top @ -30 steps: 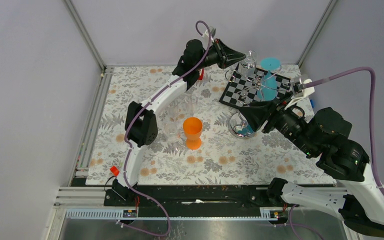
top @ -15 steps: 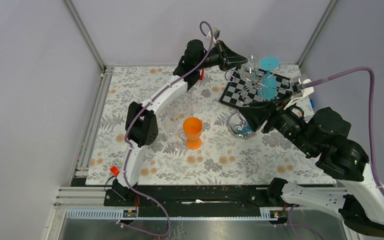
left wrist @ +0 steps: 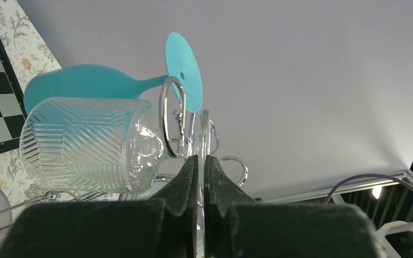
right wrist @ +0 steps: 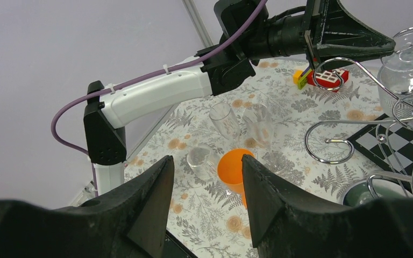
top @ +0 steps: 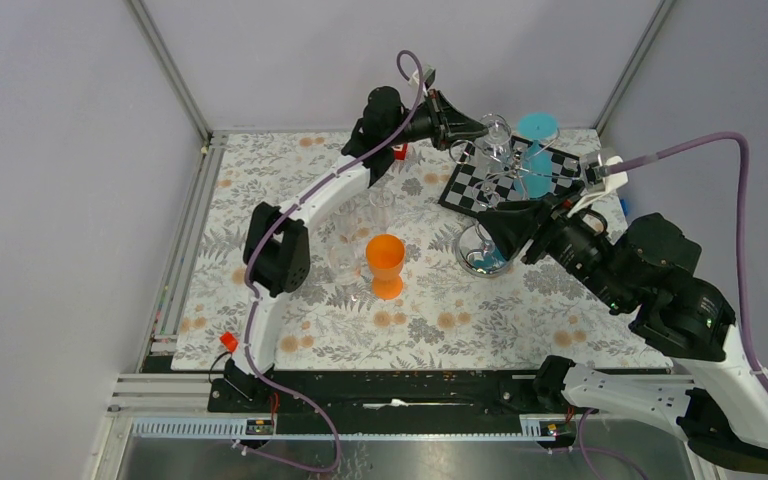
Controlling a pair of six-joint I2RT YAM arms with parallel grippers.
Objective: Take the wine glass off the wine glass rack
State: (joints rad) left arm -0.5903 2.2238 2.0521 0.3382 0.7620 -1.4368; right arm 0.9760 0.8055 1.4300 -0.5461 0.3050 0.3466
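Note:
A clear ribbed wine glass hangs bowl-down among the top curls of the chrome wine glass rack. My left gripper is shut on the thin edge of its foot. A teal wine glass hangs on the rack just behind. In the right wrist view the clear glass shows at the top right over the rack's spiral arms. My right gripper stands open and empty, close to the rack's left side above its ring base.
A black-and-white checkered board lies under the rack. An orange cup and clear glasses stand mid-table, left of the rack. A small red block sits at the back.
My left gripper has shifted slightly nearer, the clear glass moving with it. The right arm has stayed almost still.

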